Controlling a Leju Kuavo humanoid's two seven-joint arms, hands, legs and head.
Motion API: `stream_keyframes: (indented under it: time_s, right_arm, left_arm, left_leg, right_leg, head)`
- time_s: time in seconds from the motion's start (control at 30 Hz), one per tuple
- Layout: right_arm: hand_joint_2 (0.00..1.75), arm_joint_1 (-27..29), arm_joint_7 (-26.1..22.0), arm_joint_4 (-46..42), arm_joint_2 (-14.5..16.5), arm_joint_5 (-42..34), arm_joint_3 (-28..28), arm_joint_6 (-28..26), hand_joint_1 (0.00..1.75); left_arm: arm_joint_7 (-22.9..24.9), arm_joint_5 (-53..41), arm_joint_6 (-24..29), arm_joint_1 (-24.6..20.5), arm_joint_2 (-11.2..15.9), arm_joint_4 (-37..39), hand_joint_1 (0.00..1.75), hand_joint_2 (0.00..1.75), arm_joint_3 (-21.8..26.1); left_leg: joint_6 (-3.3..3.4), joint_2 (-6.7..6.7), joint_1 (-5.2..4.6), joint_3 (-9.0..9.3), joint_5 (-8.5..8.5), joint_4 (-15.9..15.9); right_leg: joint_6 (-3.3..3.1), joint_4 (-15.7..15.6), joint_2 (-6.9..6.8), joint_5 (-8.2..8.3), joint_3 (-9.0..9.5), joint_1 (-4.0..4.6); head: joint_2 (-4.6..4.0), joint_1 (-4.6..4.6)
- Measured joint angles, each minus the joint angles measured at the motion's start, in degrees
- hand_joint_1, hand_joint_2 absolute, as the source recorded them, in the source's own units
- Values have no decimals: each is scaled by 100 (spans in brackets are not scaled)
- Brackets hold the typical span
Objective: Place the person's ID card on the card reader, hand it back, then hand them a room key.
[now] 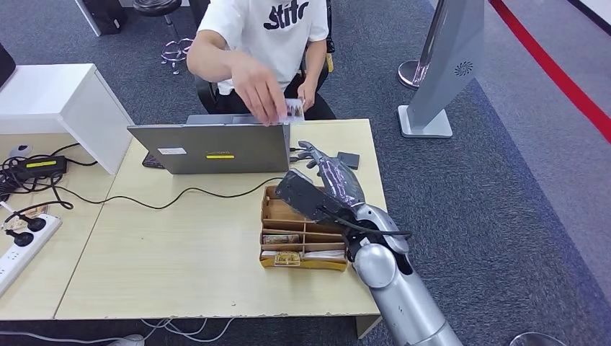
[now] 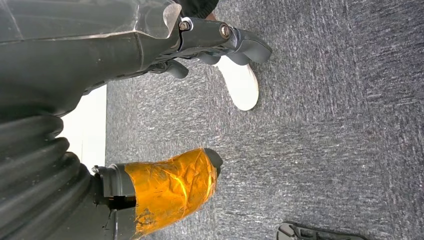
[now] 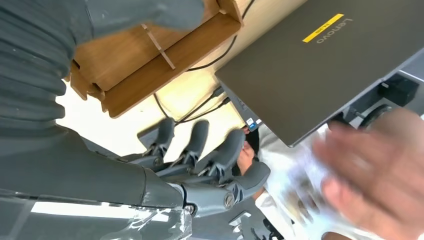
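Observation:
A person seated behind the table holds a small white ID card (image 1: 294, 109) above the laptop's far edge. Their blurred hand (image 3: 370, 170) also appears in the right wrist view. My right hand (image 1: 328, 169) reaches over the table just right of the laptop, fingers (image 3: 200, 147) spread and holding nothing, a short way below the card. The card reader (image 1: 348, 159), a small dark square, lies beside that hand. A wooden compartment box (image 1: 302, 238) with cards in it sits under my right forearm. My left hand (image 2: 165, 45) hangs over the carpet, holding nothing.
A grey open laptop (image 1: 216, 148) stands mid-table with a cable trailing left. A power strip (image 1: 21, 249) and adapter lie on the left desk beside a white cabinet (image 1: 58, 101). A grey floor stand (image 1: 443, 72) is off the table's right corner.

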Motion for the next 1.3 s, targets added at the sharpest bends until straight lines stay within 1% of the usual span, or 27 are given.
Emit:
stream_keyframes:
  time_s: [0.1,0.2,0.3,0.4,0.57,0.67,0.83,1.03,1.1,1.2,1.3]
  right_arm:
    - [175,179,-133,-356,-3,64,7,-117,0]
    - [175,524,-335,-1005,-66,315,94,-357,0]
    - [175,976,-597,-1709,-249,618,320,-716,0]
    - [175,1378,-850,-2264,-498,900,595,-1030,0]
    - [175,1820,-1089,-2739,-858,1072,949,-1303,0]
    - [175,1912,-1118,-2838,-962,1107,1035,-1342,0]
    - [175,1925,-1123,-2851,-978,1122,1045,-1346,0]
    - [175,2044,-1162,-2971,-1130,1163,1156,-1377,0]
    - [175,2158,-1237,-2941,-1257,1444,1237,-1567,0]
    - [175,2309,-1300,-2464,-1496,2206,1421,-2016,0]
    - [175,2174,-1195,-1934,-1536,2581,1489,-2104,0]
  left_arm:
    - [0,35,8,18,0,2,0,175,0]
    - [-2,91,10,45,-1,2,0,175,0]
    - [-6,142,26,77,-5,2,0,175,2]
    - [-8,174,39,89,-10,2,0,175,7]
    - [-9,195,43,99,-13,2,0,175,9]
    - [-11,197,43,99,-13,2,0,175,9]
    - [-10,197,43,99,-13,2,0,175,10]
    - [-13,197,43,100,-17,2,0,175,11]
    - [-24,189,44,99,-28,2,0,175,27]
    - [-65,119,43,93,-57,2,0,175,58]
    - [-103,52,39,88,-66,2,0,175,59]
  left_leg:
    - [0,-1,0,-4,0,0]
    - [0,-2,0,-9,-1,0]
    - [0,-2,0,-15,-4,0]
    - [-1,-2,0,-20,-5,0]
    - [-1,-1,0,-21,-4,0]
    - [-1,-1,0,-20,-4,0]
    - [-1,-1,0,-20,-3,0]
    - [-2,-1,0,-20,-1,0]
    - [-1,-2,0,-21,-2,0]
    - [-1,-1,0,-23,-4,0]
    - [-1,-1,0,-22,-2,0]
  right_leg:
    - [0,0,-2,0,-5,0]
    - [1,-1,-3,-1,-10,0]
    - [1,-2,-3,-2,-16,0]
    - [1,-2,-3,-2,-20,0]
    - [1,-2,-2,-2,-20,0]
    - [2,-2,-3,-1,-20,0]
    - [2,-2,-3,-1,-20,0]
    - [2,-2,-3,0,-19,0]
    - [2,-2,-3,-1,-20,0]
    - [2,-2,-3,-1,-20,0]
    - [3,-2,-2,0,-20,0]
  head:
    - [0,0]
    - [0,0]
    - [0,-1]
    - [0,0]
    - [0,-1]
    - [0,0]
    - [0,0]
    - [0,0]
    - [0,-1]
    - [0,-1]
    - [0,-1]
